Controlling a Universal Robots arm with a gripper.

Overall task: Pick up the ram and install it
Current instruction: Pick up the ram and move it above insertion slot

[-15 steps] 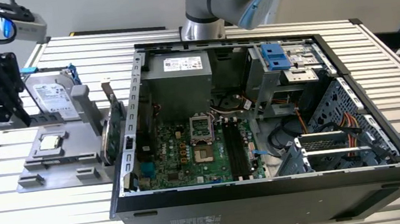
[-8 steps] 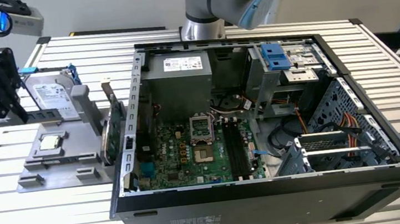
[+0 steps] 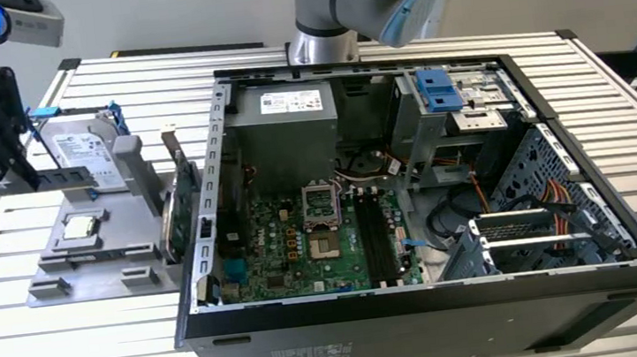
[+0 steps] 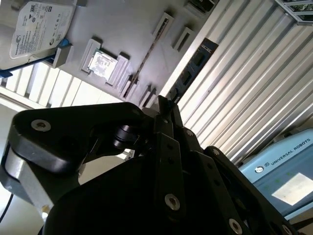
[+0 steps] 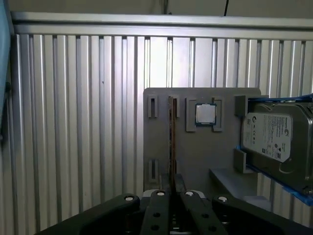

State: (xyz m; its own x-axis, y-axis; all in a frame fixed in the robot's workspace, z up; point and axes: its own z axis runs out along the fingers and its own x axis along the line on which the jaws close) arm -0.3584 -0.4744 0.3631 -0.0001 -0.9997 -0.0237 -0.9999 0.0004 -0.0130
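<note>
A thin, dark ram stick [image 5: 172,137] stands on edge in a flat grey holder plate [image 5: 195,156], near one square silver processor chip [image 5: 205,113]. The black gripper [image 5: 172,183] hangs in line above it, jaws drawn together and gripping another ram stick. One silver hard drive [image 5: 269,137] carries a white label whose print is unreadable. Open ribbed aluminium table [image 5: 73,122] flanks the plate's ram-side edge.

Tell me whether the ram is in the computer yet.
Out. The ram is held in the gripper, above the gray holder; the holder sits outside the computer case.
</note>
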